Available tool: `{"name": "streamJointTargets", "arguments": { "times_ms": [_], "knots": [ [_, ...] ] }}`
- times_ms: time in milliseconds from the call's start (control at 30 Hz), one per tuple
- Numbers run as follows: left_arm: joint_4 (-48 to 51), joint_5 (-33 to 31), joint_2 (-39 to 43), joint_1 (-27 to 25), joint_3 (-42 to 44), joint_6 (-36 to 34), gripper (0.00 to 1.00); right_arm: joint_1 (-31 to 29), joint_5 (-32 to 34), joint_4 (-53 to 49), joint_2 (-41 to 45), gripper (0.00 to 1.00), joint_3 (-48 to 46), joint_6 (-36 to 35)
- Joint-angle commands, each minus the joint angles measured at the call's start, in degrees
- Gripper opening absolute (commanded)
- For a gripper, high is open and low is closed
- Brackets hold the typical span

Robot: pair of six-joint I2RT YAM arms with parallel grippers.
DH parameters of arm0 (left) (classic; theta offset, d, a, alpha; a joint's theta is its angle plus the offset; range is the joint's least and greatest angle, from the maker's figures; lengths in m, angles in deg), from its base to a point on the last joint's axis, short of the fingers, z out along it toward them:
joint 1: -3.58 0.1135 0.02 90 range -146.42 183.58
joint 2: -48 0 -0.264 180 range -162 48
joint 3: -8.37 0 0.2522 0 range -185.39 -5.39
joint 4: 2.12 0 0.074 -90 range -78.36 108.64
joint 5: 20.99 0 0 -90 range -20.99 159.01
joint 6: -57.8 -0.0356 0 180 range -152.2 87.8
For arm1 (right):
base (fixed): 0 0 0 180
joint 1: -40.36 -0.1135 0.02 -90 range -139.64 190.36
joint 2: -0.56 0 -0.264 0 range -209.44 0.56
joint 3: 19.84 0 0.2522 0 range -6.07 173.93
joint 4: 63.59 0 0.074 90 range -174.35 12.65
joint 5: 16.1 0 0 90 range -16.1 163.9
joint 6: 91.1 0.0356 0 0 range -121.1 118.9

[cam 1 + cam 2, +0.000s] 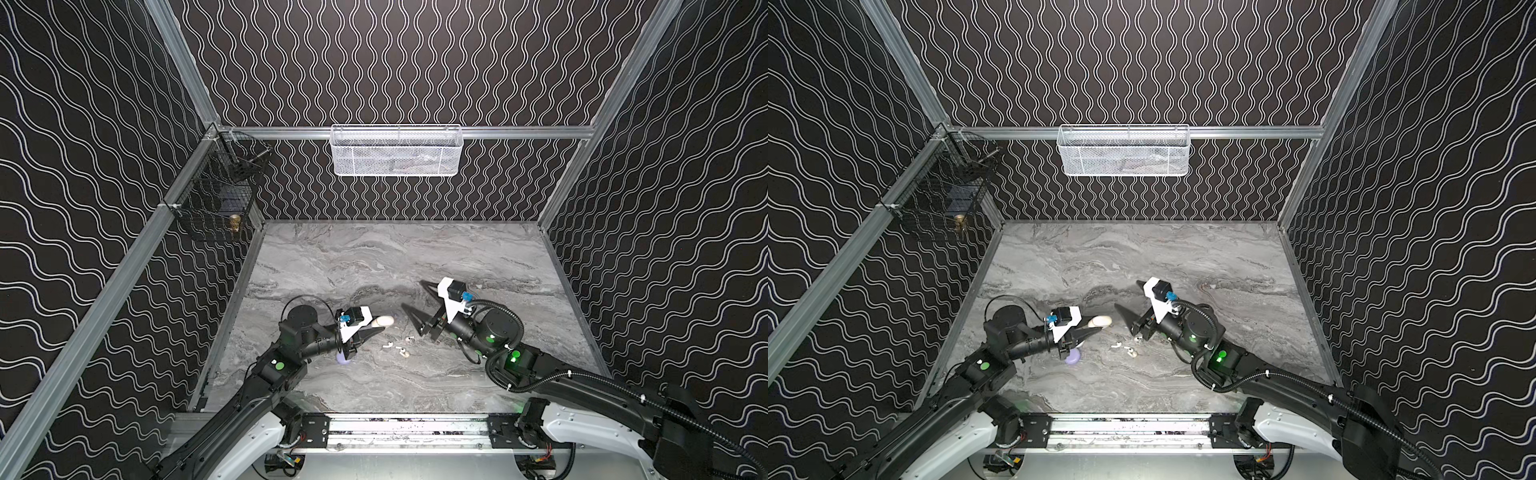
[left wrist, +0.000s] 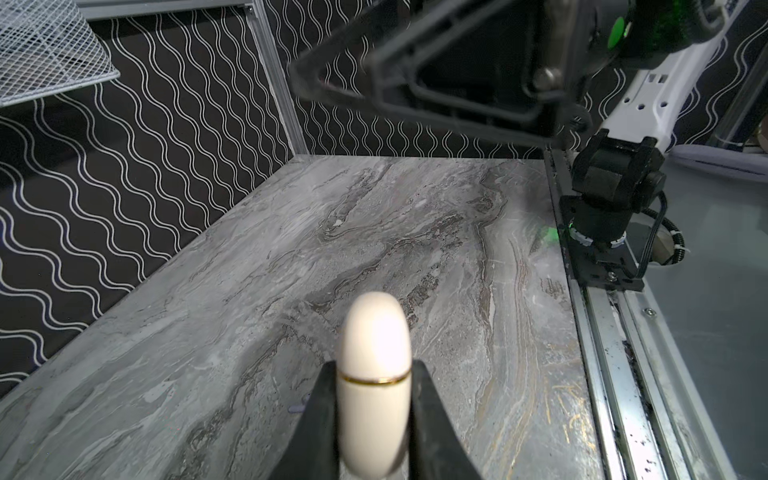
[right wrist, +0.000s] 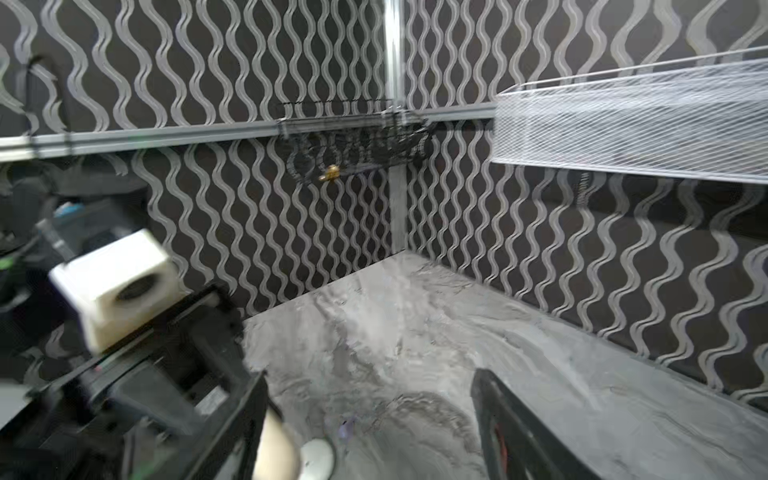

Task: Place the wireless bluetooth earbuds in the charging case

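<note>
The left pincer (image 2: 374,368) was clamped on a cream charging case (image 2: 374,332) (lid seemingly shut); the right pincer (image 1: 412,294) was held wide apart, empty. White earbuds (image 1: 402,352) were seen loose on the bench (image 1: 374,257) between the 2 pincers, so no insertion was judged done yet.

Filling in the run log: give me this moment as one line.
left gripper: shut on cream case, lid closed | right gripper: open, empty, above table | earbuds: loose on table
</note>
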Motion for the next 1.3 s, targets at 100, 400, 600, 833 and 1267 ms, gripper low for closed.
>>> {"name": "streamJointTargets", "arguments": {
  "times_ms": [100,400,600,833,1267],
  "knots": [
    [-8.9,10.7,-4.6,0.0,-2.3,6.0,0.0,-3.0,-6.0,-4.2,1.1,0.81,-2.1,0.9],
    [-11.8,13.3,-1.2,0.0,-0.9,6.6,0.0,-3.1,-0.3,-9.3,-3.1,0.79,2.6,-1.2],
    [-9.6,13.6,-2.2,-0.2,-1.8,5.2,0.0,-3.1,0.3,-9.2,-5.2,0.74,5.0,-1.8],
    [-7.9,11.8,-1.3,-0.4,-1.7,4.0,0.0,-3.1,0.2,-9.6,-0.4,0.74,2.5,-1.9],
    [-5.9,12.1,-1.3,-1.6,-2.3,2.4,0.0,-3.1,1.2,-9.4,-1.3,0.72,3.9,-2.3]
  ]
}}
